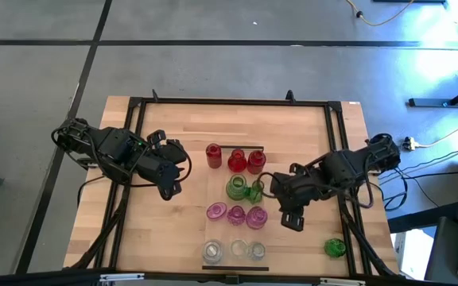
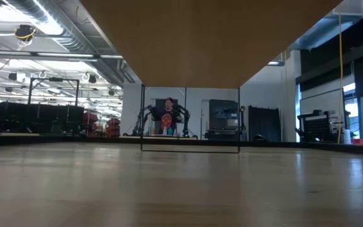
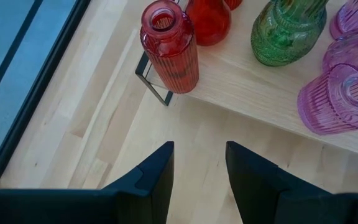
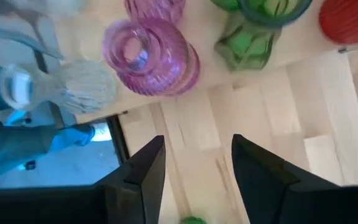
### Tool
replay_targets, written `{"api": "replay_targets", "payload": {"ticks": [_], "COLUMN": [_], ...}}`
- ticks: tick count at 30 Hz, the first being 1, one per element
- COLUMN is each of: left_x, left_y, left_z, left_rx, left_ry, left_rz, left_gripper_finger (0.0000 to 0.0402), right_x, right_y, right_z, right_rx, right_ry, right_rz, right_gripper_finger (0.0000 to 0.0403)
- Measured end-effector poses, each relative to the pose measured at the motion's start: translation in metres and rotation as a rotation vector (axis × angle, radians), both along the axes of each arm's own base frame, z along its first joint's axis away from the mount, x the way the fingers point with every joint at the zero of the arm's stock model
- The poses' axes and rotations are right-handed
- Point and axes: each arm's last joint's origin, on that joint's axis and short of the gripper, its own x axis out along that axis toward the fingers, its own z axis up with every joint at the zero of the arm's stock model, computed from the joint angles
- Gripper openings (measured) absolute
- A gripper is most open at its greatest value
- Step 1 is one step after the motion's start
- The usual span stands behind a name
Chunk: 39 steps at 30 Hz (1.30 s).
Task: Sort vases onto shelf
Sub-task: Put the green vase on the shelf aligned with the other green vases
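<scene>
The shelf (image 1: 233, 232) is a pale board raised on thin dark legs above the table's middle. On it stand rows of vases: three red (image 1: 237, 161) at the far end, two green (image 1: 237, 187), three pink (image 1: 236, 214), and three clear (image 1: 237, 249) at the near end. One more green vase (image 1: 335, 248) stands on the tabletop near the right front corner. My left gripper (image 1: 169, 189) hovers open left of the shelf, facing the red vase (image 3: 169, 46). My right gripper (image 1: 291, 220) hovers open right of the shelf, above bare table, near a pink vase (image 4: 148, 56).
A black frame (image 1: 229, 102) runs along the table's far and side edges. Bare tabletop lies left of the shelf and between the shelf and the lone green vase. A person shows far back in the room (image 2: 167, 118).
</scene>
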Motion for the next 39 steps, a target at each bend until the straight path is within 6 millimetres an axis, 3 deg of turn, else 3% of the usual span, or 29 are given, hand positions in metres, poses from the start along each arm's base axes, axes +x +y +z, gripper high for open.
{"api": "replay_targets", "payload": {"ticks": [6, 17, 24, 29, 39], "left_x": [0.000, -0.003, -0.003, -0.003, -0.003], "left_y": [0.000, -0.008, -0.009, -0.009, -0.009], "left_z": [0.000, 0.000, 0.000, 0.000, 0.000], "left_rx": [0.000, 0.005, 0.020, 0.040, 0.042], "left_ry": [0.000, -0.003, 0.015, 0.032, 0.034], "left_rz": [0.001, -0.029, -0.081, -0.126, -0.133], "left_gripper_finger": [0.0139, 0.0139, 0.0139, 0.0139, 0.0139], "right_x": [-0.008, -0.054, -0.106, -0.135, -0.178], "right_y": [0.020, 0.075, 0.063, 0.053, 0.071], "right_z": [-0.016, -0.079, -0.098, -0.114, -0.163], "right_rx": [0.005, -0.034, -0.052, 0.143, 0.294], "right_ry": [0.081, 0.399, 0.508, 0.461, 0.578], "right_rz": [0.001, -0.165, -0.415, -0.609, -0.726], "right_gripper_finger": [0.0166, 0.0166, 0.0166, 0.0166, 0.0166]}}
